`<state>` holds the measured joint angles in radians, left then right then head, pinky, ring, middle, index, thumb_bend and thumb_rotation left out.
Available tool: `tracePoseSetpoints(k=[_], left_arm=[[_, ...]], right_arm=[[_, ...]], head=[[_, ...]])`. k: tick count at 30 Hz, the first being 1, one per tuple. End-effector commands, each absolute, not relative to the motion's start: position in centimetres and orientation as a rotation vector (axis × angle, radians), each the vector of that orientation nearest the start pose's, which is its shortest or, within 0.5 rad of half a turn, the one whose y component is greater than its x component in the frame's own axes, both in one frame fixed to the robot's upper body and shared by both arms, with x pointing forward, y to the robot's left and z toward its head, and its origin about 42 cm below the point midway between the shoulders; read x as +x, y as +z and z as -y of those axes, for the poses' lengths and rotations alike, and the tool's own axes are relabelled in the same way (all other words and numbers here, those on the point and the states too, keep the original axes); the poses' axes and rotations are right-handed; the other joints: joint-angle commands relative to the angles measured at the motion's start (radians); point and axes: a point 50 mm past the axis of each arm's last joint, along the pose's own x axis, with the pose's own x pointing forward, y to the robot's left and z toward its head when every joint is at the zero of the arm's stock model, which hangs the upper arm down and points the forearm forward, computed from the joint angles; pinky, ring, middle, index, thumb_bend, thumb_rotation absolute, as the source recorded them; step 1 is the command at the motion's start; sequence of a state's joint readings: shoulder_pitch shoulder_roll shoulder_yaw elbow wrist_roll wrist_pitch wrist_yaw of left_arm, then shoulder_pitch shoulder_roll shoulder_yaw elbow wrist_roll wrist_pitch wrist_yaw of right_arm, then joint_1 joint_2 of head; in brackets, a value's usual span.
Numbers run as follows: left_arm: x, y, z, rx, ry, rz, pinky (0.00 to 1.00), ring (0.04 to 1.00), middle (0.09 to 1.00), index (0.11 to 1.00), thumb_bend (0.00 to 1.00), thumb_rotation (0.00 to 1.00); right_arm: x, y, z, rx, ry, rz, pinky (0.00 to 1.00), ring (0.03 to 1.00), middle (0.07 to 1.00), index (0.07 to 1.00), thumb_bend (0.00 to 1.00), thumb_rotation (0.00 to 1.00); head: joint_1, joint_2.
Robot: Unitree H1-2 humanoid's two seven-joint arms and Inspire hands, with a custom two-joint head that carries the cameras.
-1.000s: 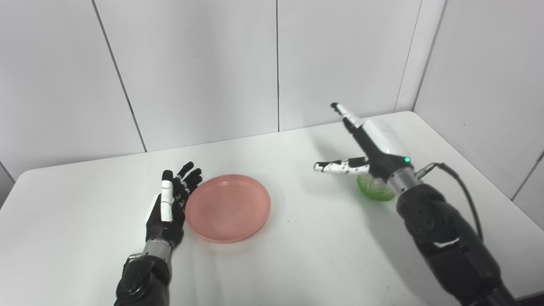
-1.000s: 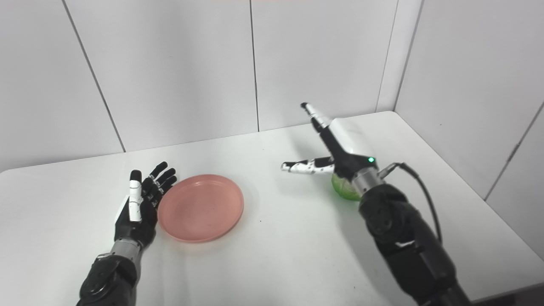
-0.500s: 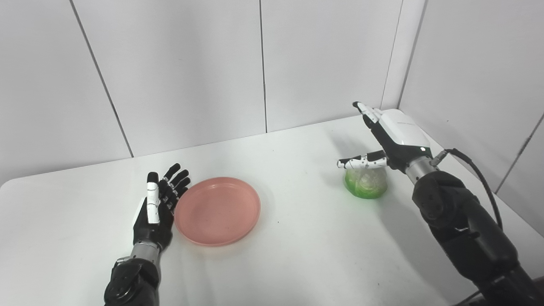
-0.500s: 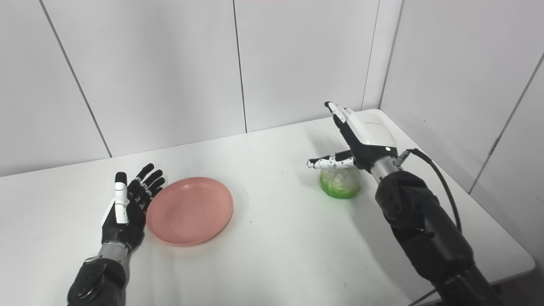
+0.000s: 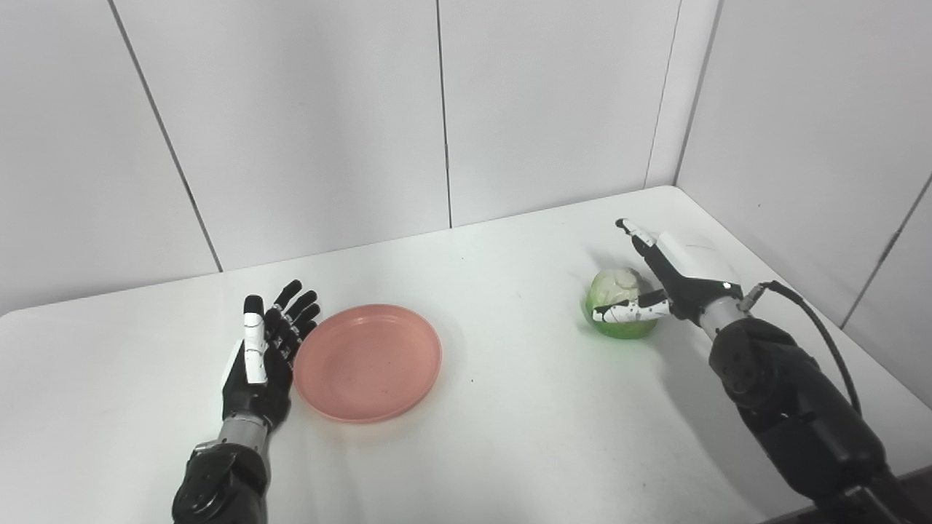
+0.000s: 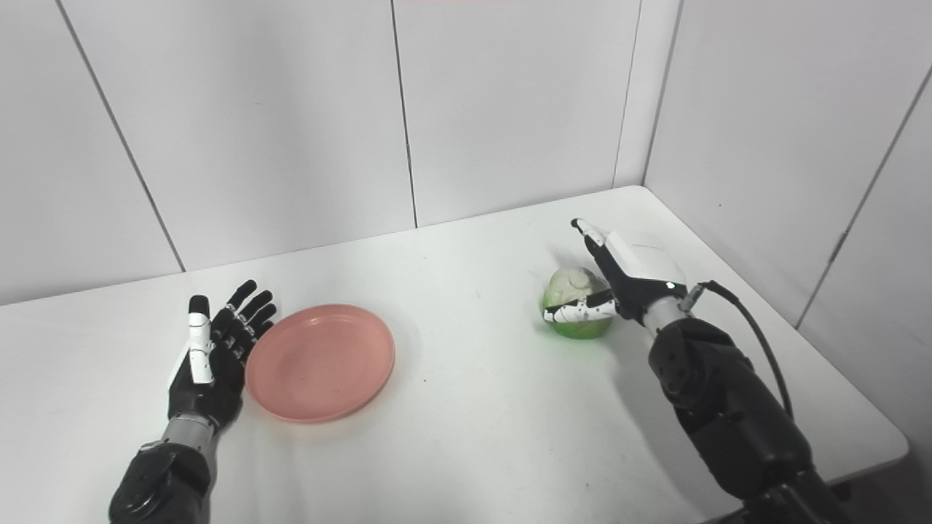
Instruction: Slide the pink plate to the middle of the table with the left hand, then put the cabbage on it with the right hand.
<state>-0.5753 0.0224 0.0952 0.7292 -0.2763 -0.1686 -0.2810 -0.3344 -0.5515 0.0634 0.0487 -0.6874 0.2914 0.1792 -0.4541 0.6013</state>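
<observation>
Left eye: cabbage (image 5: 617,313) right of mid-table, between spread fingers (image 5: 632,231) and thumb of right hand (image 5: 673,280), not gripped. Plate (image 5: 368,362) left of centre.

Right eye: left hand (image 6: 211,358) open, empty, just beside plate rim.
</observation>
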Motion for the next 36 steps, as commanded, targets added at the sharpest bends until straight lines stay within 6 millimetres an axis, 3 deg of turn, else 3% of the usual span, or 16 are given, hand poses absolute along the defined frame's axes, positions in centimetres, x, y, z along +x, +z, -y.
tracePoseSetpoints(k=[1, 7, 13, 18, 19, 21, 24, 31, 36], left_arm=[[44.4, 10.0, -19.1, -0.253, -0.269, -0.02, 0.96, 0.914, 0.879, 0.869, 0.85, 1.0], [44.2, 9.9, -19.0, -0.257, -0.268, -0.023, 0.96, 0.914, 0.881, 0.872, 0.85, 1.0], [44.0, 9.8, -19.0, -0.245, -0.267, -0.023, 0.97, 0.913, 0.878, 0.869, 0.85, 1.0], [44.0, 9.7, -19.0, -0.25, -0.269, -0.025, 0.99, 0.917, 0.881, 0.872, 0.86, 1.0], [44.0, 9.7, -19.0, -0.252, -0.27, -0.023, 0.98, 0.917, 0.881, 0.871, 0.86, 1.0], [43.9, 9.7, -18.9, -0.258, -0.275, -0.026, 0.98, 0.92, 0.884, 0.874, 0.87, 1.0], [43.9, 9.6, -18.9, -0.255, -0.273, -0.027, 0.98, 0.916, 0.881, 0.873, 0.87, 1.0], [43.8, 9.6, -18.9, -0.25, -0.282, -0.03, 0.98, 0.919, 0.881, 0.868, 0.87, 1.0], [43.7, 9.7, -18.4, -0.255, -0.273, -0.032, 0.98, 0.923, 0.881, 0.863, 0.86, 1.0]], right_arm=[[39.0, 23.4, 36.7, -1.21, -0.116, -0.005, 0.71, 0.875, 0.917, 0.926, 0.98, 0.44], [39.3, 21.4, 36.6, -1.158, -0.131, -0.014, 0.66, 0.846, 0.897, 0.904, 0.99, 0.4], [39.8, 20.3, 36.2, -1.145, -0.154, 0.025, 0.59, 0.73, 0.814, 0.863, 0.95, 0.32], [40.2, 19.7, 35.7, -1.078, -0.204, 0.106, 0.5, 0.577, 0.665, 0.707, 0.84, 0.03], [40.2, 19.6, 35.6, -1.074, -0.221, 0.128, 0.46, 0.501, 0.553, 0.614, 0.64, 0.01], [40.3, 19.5, 35.4, -1.065, -0.259, 0.166, 0.43, 0.451, 0.519, 0.55, 0.56, 0.0], [40.2, 19.4, 35.1, -1.053, -0.3, 0.184, 0.39, 0.438, 0.508, 0.501, 0.52, 0.0], [40.1, 19.6, 34.9, -1.033, -0.357, 0.245, 0.38, 0.438, 0.504, 0.499, 0.52, 0.0], [39.8, 20.7, 33.8, -0.978, -0.363, 0.336, 0.39, 0.438, 0.498, 0.503, 0.52, 0.0]], head=[[0.0, 0.0], [0.002, 0.003], [0.004, 0.006], [0.006, 0.01], [0.006, 0.01], [0.006, 0.011], [0.011, 0.012], [0.015, 0.011], [0.063, 0.018]])
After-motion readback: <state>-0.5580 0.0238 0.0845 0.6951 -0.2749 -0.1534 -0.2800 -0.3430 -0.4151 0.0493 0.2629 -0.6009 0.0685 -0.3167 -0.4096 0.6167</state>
